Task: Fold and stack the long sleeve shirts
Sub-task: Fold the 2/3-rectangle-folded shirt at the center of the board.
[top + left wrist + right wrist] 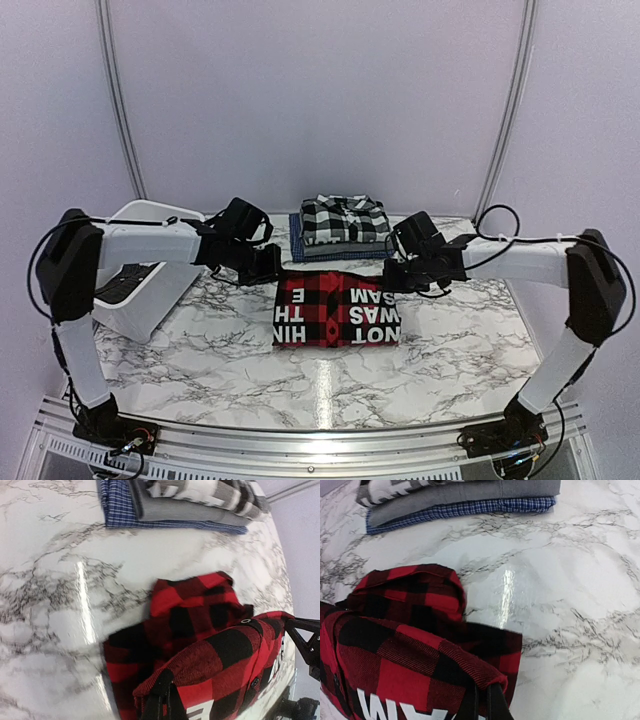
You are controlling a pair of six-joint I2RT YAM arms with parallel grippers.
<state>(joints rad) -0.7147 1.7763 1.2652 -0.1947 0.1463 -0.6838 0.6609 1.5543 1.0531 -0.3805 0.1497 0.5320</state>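
The red-and-black shirt (336, 310) lies folded in the middle of the table (200, 360). Both grippers have its far edge. The left gripper (162, 682) is clamped tight on the far left corner of the fold. The right gripper (482, 689) is pinched just as tight on the far right corner. In both wrist views the cloth bunches up over the fingertips, raised a little off the table.

The cloth looks soft, light and limp. It will likely sag between the two holds, and the folded layers could slide apart unless each pinch takes in all of them. Keeping the corners level and pulled apart should hold the fold flat. The glossy tabletop should let the cloth drag easily.

The stack sits at the far edge, just beyond the red shirt: the plaid shirt (345, 218) on top, the grey shirt (470, 494) under it, the blue shirt (470, 507) at the bottom. A strip of bare table lies between. A white tub (150, 300) crowds the left edge beside the left arm; the right side is open.
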